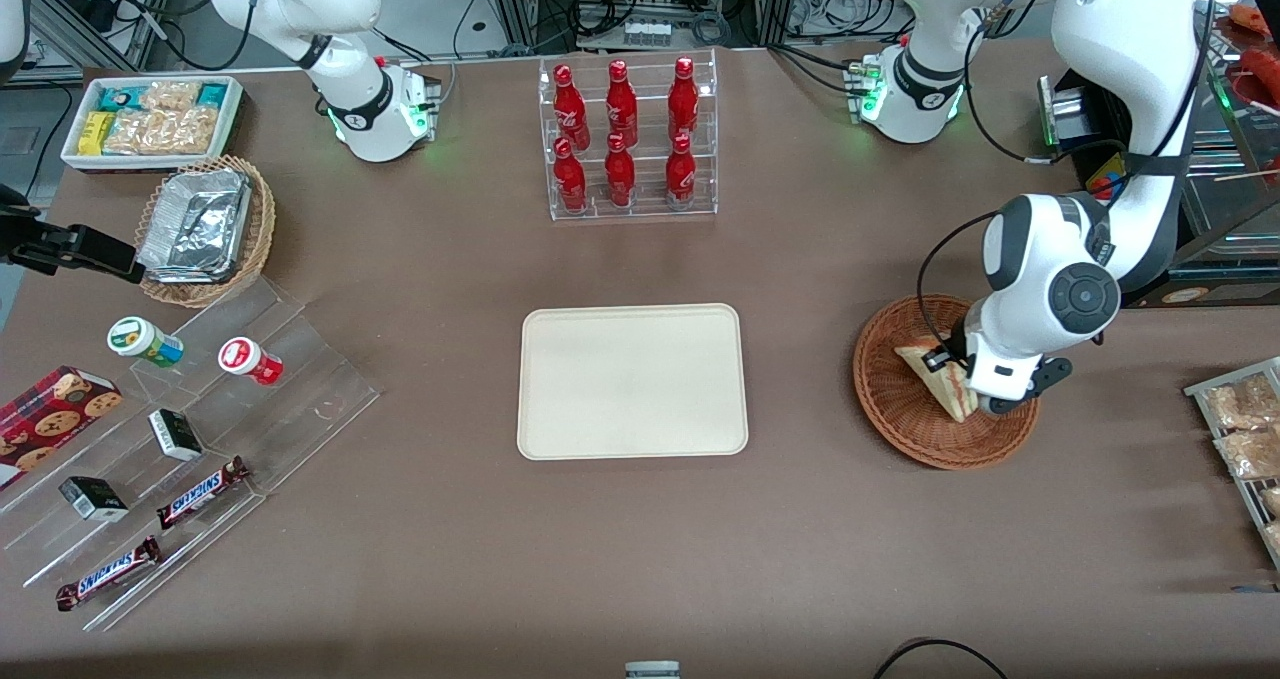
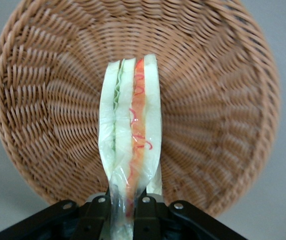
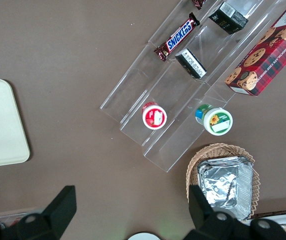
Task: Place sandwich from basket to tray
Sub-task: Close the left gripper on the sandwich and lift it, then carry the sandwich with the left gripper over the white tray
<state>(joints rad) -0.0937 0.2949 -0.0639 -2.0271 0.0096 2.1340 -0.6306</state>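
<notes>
You've got the gripper (image 2: 122,210) pinched on the sandwich (image 2: 131,130) inside the basket (image 2: 223,75), but the tray (image 1: 632,380) sits bare, so lift and carry remain.

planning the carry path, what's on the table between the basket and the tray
Nothing: the front view shows only bare brown tabletop between the basket and the tray. The gripper is shut on the sandwich over the basket.
</notes>
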